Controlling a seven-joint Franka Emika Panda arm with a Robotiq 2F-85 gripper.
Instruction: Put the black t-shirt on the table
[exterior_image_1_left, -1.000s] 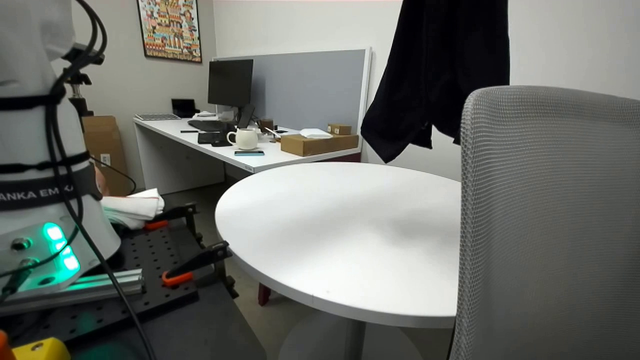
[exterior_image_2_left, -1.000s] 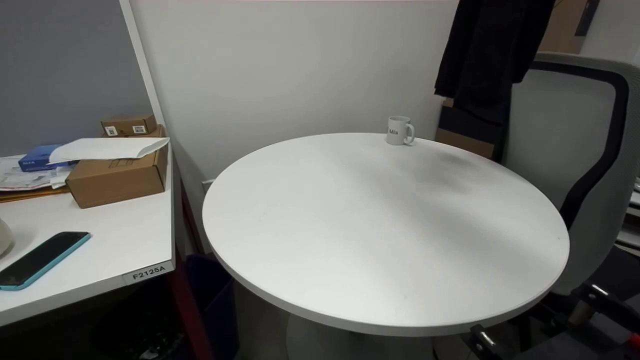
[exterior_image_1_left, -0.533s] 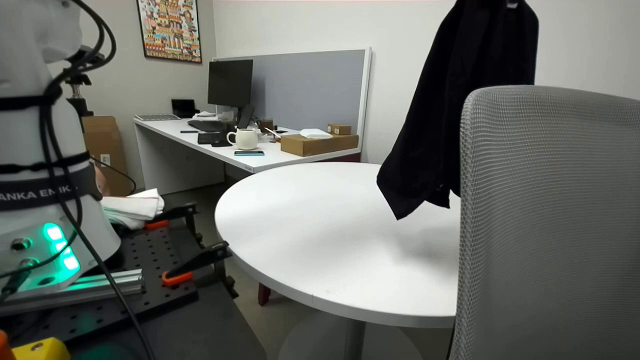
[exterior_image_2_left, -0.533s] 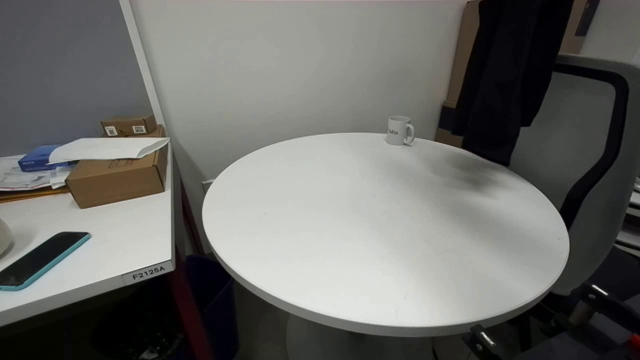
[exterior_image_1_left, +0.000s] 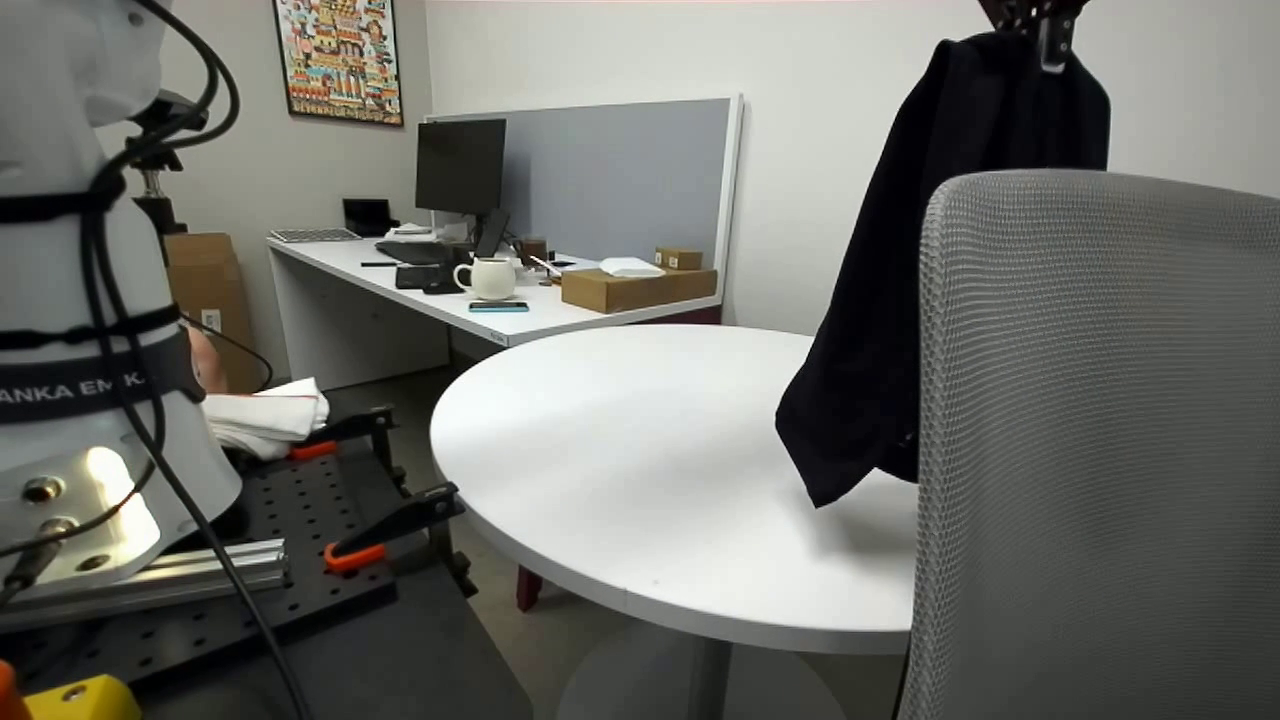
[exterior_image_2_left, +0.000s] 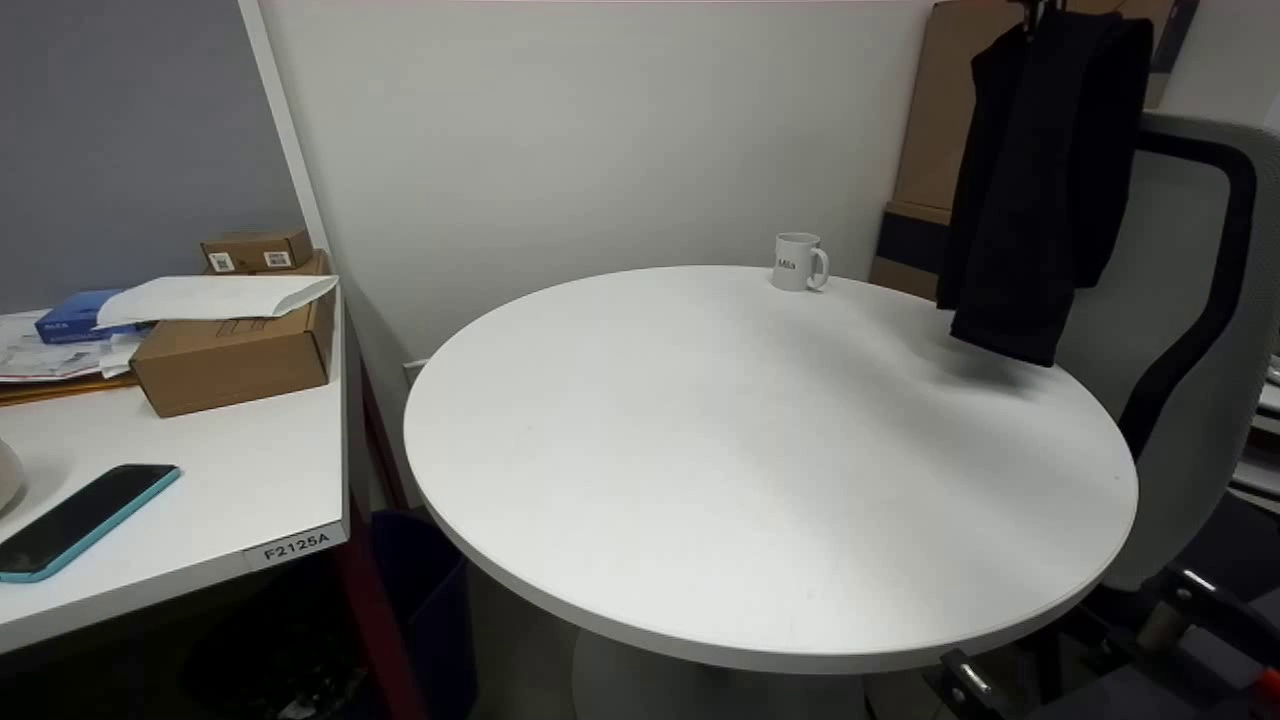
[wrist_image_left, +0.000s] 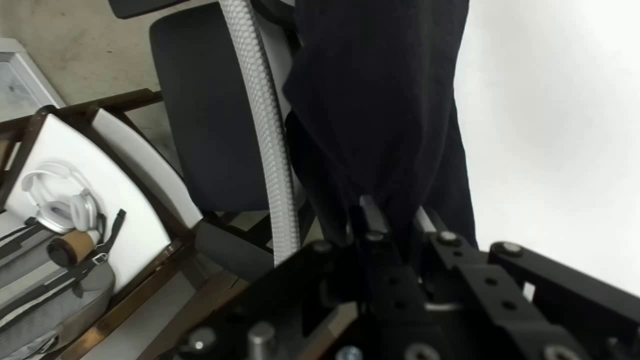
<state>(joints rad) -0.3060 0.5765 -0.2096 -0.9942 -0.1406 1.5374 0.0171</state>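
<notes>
You have the table (exterior_image_2_left: 690, 470), white and round, chair (exterior_image_1_left: 1100, 420) close at its edge; shirt (exterior_image_2_left: 1035, 210) hangs limp over that side, lower hem near the surface, contact unclear. Your pincer (wrist_image_left: 396, 212) is clamped on the bunched upper edge, likely the right hold; expect the shirt light, soft, hard to damage, apt to crumple.

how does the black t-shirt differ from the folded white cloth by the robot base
The limp black cloth t-shirt is dark; the folded white cloth is pale with a reddish line. The t-shirt hangs from the black gripper; the white cloth lies beside the white robot base. Both are fabric.
</notes>
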